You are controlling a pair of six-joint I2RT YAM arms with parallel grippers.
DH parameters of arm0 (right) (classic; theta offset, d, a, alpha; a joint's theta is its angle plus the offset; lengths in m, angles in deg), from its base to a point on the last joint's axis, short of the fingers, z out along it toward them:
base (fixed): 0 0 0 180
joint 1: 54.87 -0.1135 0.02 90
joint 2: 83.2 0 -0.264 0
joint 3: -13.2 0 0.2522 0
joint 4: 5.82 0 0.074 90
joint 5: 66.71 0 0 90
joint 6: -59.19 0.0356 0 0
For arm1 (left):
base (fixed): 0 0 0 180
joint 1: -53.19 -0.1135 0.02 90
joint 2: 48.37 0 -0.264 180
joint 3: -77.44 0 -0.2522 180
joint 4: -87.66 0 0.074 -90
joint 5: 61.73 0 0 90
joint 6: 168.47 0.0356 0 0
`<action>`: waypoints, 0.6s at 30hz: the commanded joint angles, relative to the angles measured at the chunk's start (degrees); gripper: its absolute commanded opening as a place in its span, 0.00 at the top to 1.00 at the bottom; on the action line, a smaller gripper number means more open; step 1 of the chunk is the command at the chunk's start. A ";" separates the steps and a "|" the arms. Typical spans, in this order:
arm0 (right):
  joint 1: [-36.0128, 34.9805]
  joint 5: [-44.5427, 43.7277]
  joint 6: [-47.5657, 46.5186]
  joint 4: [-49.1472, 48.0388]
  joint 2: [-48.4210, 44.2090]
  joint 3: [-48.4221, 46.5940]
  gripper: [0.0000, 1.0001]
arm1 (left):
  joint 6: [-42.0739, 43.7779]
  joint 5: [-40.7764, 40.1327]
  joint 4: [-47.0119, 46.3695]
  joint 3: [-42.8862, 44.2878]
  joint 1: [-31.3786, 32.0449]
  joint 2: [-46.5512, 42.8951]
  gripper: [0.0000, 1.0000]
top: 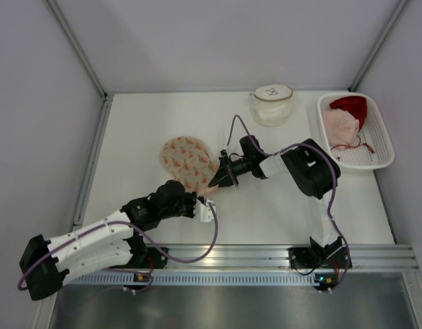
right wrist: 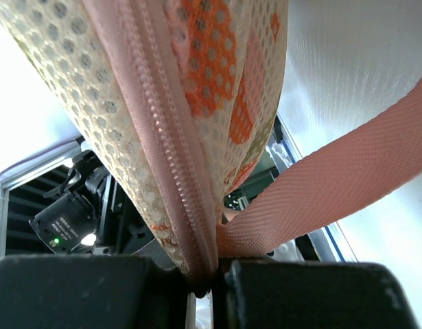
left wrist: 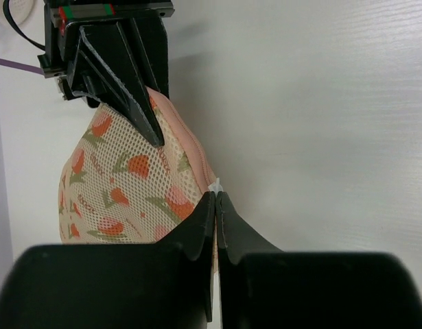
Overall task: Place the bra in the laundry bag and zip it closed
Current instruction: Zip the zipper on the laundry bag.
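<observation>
From above: flowered laundry bag (top: 186, 161) lying on the table (top: 286, 205), left of centre, pinched at its near right edge from two sides. Left gripper (top: 202, 203) coming in from below, right gripper (top: 219, 178) from the right, tips close together. Farther right, a white basket (top: 382, 147) with red and pink garments (top: 344, 120). Impossible to say from here whether the bra is among them or already inside the bag.

From the left wrist: jaws pressed together at the bag's edge, a small white tab (left wrist: 215, 185) poking out just above the tips. Opposite fingers clamped on the pink seam a little beyond. Shows the two holds as separate, unlike the overhead view.

From the right wrist: closed tight on the zip (right wrist: 169, 137) seam, beside a pink strap (right wrist: 334, 178) running off to the right. Only here: teeth meshed along the visible stretch, far end out of frame.

Risks, by judgement: likely to lose the tab if pulled with so thin a hold. Could also drag the whole bag along, given a weak anchor on the right. Could snag loose mesh in the teeth.
</observation>
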 commanded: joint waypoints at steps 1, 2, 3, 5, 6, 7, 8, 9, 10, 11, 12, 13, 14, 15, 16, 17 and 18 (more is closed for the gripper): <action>-1.22 0.85 0.95 -2.50 -2.04 0.08 1.00 | 1.01 2.98 -2.61 1.30 -0.28 -0.49 1.00; -1.22 0.93 1.22 -2.59 -2.03 0.08 1.00 | 0.92 2.89 -2.61 1.30 -0.19 0.04 1.00; -1.22 0.85 1.13 -2.68 -2.12 0.08 1.00 | 0.92 2.80 -2.61 1.30 -0.19 0.22 1.00; -1.22 0.85 1.31 -2.77 -2.12 0.08 1.00 | 1.01 2.98 -2.52 1.39 -0.19 0.92 1.00; -1.22 0.93 1.31 -2.86 -2.12 0.08 1.00 | 1.35 3.15 -2.26 1.47 -0.19 0.92 1.00; -1.31 1.02 1.39 -2.77 -2.04 0.08 1.00 | 1.62 3.68 -1.82 1.56 -0.19 0.92 1.00; -1.14 1.02 1.39 -2.86 -2.03 -0.01 1.00 | 2.23 4.47 -1.12 1.74 -0.19 0.58 1.00; -1.13 1.02 1.57 -2.86 -1.86 -0.01 1.00 | 4.24 6.39 1.50 1.83 -0.19 0.40 1.00; -1.05 1.02 1.57 -2.86 -1.77 -0.10 1.00 | 5.21 7.10 2.57 1.83 -0.19 -0.04 1.00; -0.79 1.11 1.57 -2.86 -1.68 -0.10 1.00 | 6.09 7.81 4.23 1.91 -0.19 -0.57 1.00; -0.61 1.11 1.57 -2.77 -1.60 -0.10 1.00 | 8.45 9.12 7.47 2.00 -0.19 -0.75 1.00; -0.61 1.11 1.57 -2.86 -1.60 0.16 1.00 | 9.26 9.22 8.98 2.09 -0.19 -0.92 1.00; -0.43 1.02 1.48 -2.86 -1.68 0.25 1.00 | 9.96 9.05 9.86 2.09 -0.19 -1.27 1.00; -0.34 1.11 1.22 -2.60 -1.86 0.34 1.00 | 11.36 8.78 10.57 1.92 -0.19 -1.45 1.00; -0.34 1.20 0.96 -2.42 -1.95 0.52 1.00 | 12.07 7.91 12.06 1.83 -0.19 -1.36 1.00; -0.26 1.28 0.69 -2.07 -1.95 0.52 1.00 | 12.78 7.38 12.59 1.57 -0.19 -1.36 1.00; -0.17 1.29 -0.18 -1.02 -2.03 0.43 1.00 | 13.91 6.94 13.29 1.39 -0.19 -1.45 1.00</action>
